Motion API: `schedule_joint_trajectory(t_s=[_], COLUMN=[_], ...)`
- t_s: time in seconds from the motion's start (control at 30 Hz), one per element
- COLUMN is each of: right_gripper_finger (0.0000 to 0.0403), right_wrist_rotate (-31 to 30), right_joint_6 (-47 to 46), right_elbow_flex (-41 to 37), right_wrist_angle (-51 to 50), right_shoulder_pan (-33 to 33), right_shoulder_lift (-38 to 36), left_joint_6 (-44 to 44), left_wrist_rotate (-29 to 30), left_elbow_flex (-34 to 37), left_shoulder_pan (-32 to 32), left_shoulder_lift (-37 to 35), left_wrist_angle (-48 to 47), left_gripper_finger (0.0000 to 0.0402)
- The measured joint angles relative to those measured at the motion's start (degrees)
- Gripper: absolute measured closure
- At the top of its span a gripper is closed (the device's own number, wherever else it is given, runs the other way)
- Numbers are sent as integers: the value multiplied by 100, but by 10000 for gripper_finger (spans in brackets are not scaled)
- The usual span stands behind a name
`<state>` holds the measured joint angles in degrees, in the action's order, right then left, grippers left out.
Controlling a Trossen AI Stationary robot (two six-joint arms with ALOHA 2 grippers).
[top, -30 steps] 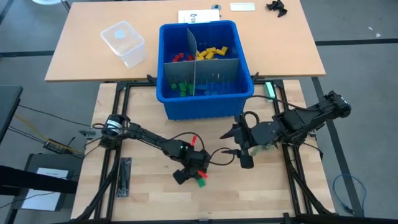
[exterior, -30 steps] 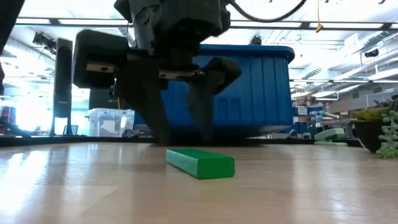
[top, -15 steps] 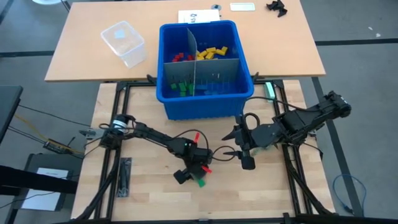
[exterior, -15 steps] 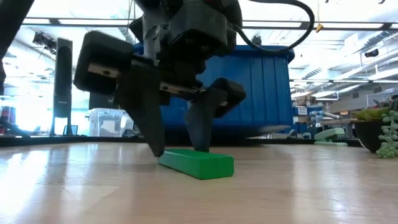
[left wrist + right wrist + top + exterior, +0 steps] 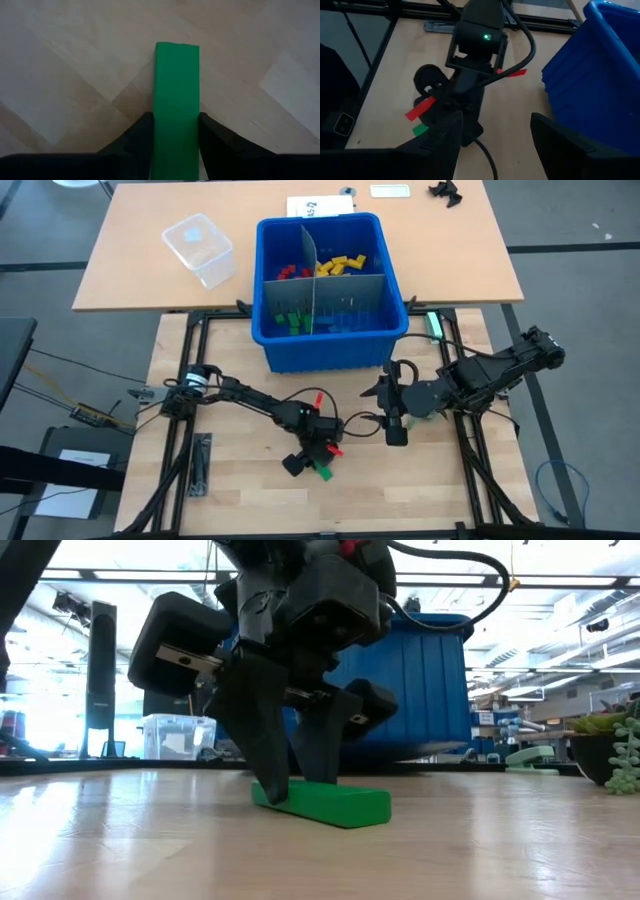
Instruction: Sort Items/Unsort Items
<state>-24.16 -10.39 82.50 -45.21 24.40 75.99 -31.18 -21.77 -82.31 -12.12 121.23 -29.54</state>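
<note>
Green block (image 5: 325, 804) flat on table (image 5: 480, 850), in front of blue bin (image 5: 330, 280); left gripper (image 5: 290, 785) fingers straddle it, touching both sides; right gripper (image 5: 393, 430) nearby, fingers apart

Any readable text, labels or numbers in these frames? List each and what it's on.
None can be read.
White sheet behind the blue bin: dark marks, too small to read.
White label on the far table: too small to read.
Paper on the floor at left: print blurred.

two matte black jointed arms, black looping cables, red tape tabs on the left gripper (image 5: 316, 463), small green indicator light aglow.
</note>
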Motion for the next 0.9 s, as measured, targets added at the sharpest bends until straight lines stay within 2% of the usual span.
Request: schedule_joint_trajectory(t_s=[0.47, 0.8, 0.9], right_gripper_finger=[172, 172, 172], right_wrist_rotate=[20, 24, -34], right_joint_6=[-297, -1703, -2090], right_elbow_flex=[0, 0, 0], right_wrist_angle=[-230, -1144, -1459], right_shoulder_pan=[114, 704, 940], right_shoulder_lift=[-256, -864, -935], left_joint_6=[818, 1372, 1505], left_wrist_rotate=[1842, 3231, 3420], left_elbow_flex=[-1917, -2929, -3086], left_shoulder_pan=[-74, -276, -385], left_shoulder_lift=[44, 33, 33], left_wrist_angle=[-2293, -3437, -3591], left_gripper_finger=[261, 258, 258])
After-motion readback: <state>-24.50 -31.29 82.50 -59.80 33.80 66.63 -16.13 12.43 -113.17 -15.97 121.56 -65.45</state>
